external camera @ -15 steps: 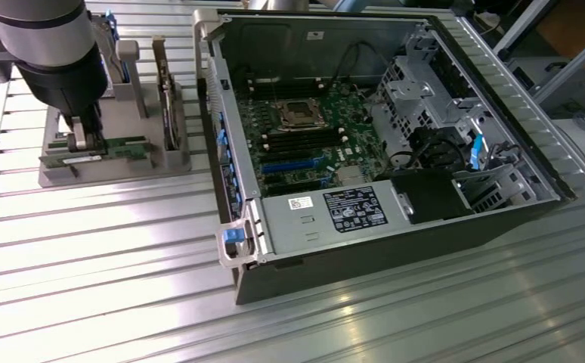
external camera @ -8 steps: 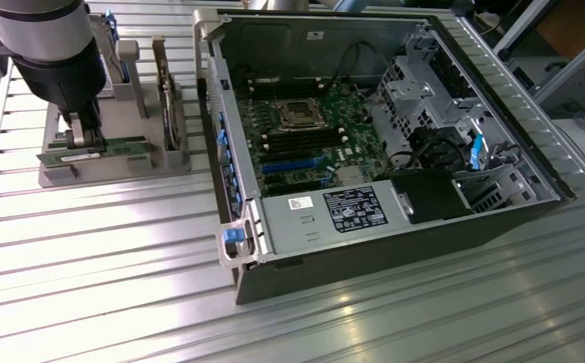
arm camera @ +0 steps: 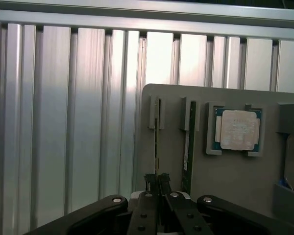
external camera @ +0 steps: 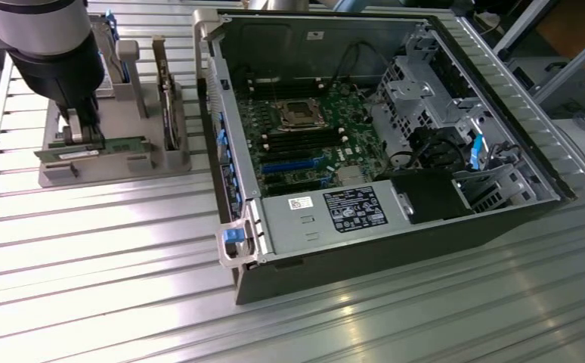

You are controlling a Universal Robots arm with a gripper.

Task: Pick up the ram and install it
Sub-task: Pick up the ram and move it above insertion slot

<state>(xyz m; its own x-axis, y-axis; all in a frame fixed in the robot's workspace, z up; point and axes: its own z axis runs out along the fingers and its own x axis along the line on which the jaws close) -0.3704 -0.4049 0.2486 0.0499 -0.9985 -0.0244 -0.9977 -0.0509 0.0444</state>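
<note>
The gripper [arm camera: 157, 179] is clenched on the upper edge of the ram [arm camera: 156, 128], which stands on edge in the slot nearest the grey holder's [arm camera: 235, 191] outer edge. Light, stiff, thin and probably fragile, it suits a flat-sided pinch mid-length.

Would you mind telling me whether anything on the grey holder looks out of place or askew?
Nothing stands out. The ram, on which the end effector is shut, and the second stick stand on edge, parallel, in the grey holder. The processor chip sits square in its recess.
</note>
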